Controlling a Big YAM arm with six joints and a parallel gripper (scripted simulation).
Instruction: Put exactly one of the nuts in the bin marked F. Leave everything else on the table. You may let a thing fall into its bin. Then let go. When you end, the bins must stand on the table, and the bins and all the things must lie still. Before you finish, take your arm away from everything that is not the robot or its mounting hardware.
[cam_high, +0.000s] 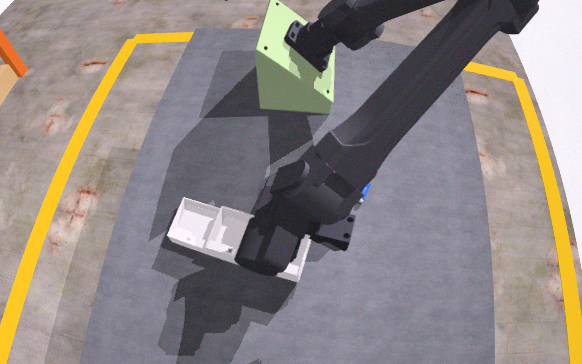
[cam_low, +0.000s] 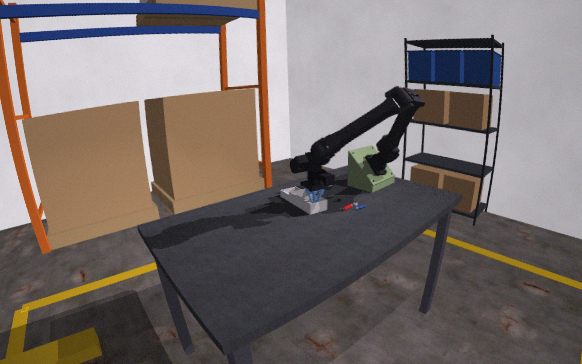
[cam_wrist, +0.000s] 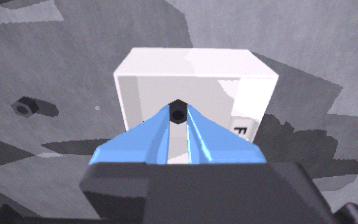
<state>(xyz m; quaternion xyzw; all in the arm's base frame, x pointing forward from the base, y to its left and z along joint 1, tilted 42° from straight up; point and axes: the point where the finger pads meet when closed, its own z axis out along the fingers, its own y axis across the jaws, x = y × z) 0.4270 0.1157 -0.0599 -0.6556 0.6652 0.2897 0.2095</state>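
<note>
My gripper (cam_wrist: 178, 111) (cam_low: 314, 196) has blue fingers and is shut on a small dark nut (cam_wrist: 177, 116). It holds the nut just above the open end compartment of the white bin (cam_wrist: 200, 60) (cam_high: 176, 220) (cam_low: 295, 194), the one with an F (cam_wrist: 240, 132) on its wall. In the overhead view the arm's wrist hides the fingers and that end of the bin. A second dark nut (cam_wrist: 22, 106) lies on the table to the left of the bin in the wrist view.
The bin is a row of three compartments on the dark table (cam_low: 280, 250). A green wedge mount (cam_high: 290, 80) (cam_low: 367, 170) holds the arm's base at the back. Small red (cam_low: 346, 207), grey (cam_low: 355, 204) and blue (cam_low: 361, 206) (cam_high: 367, 190) parts lie right of the bin.
</note>
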